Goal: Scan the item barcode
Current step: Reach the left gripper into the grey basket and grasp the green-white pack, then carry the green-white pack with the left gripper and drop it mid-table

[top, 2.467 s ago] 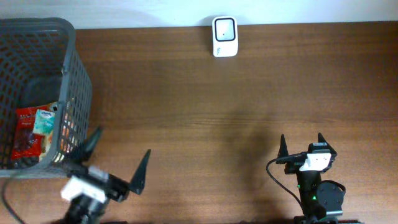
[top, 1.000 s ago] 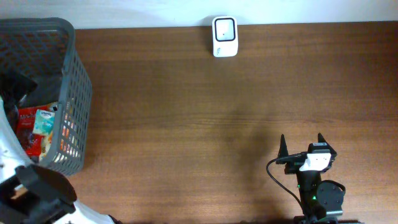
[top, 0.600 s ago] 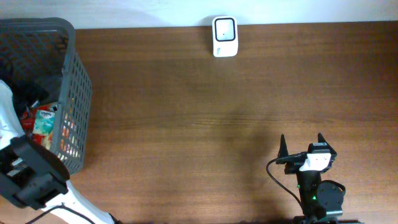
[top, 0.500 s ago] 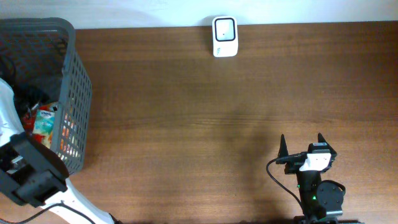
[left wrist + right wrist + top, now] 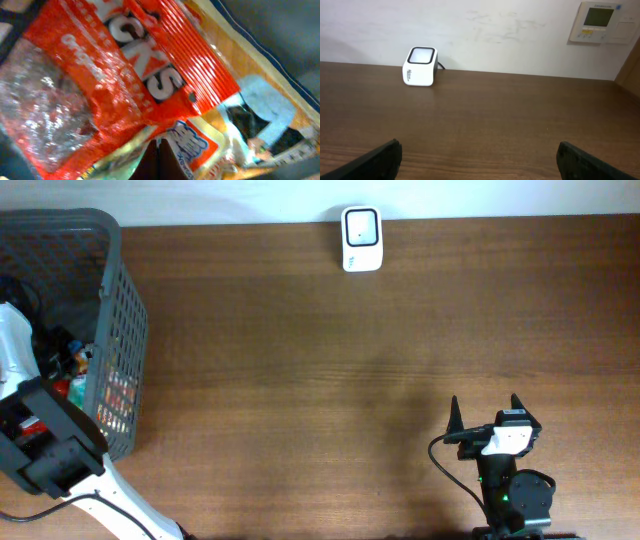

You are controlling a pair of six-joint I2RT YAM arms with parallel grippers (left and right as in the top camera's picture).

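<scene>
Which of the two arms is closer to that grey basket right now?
Left. The left gripper is inside the basket, at the snack packets; the right gripper is far across the table, open.

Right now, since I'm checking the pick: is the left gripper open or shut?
Shut: the left gripper fingertips meet over the snack packets in the basket. Whether film is pinched, cannot tell.

Even light; blurry left wrist close-up

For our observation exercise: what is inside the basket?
A red packet and other packets, the left gripper shut among them. The arm covers much of the basket; anything beneath is hidden.
</scene>
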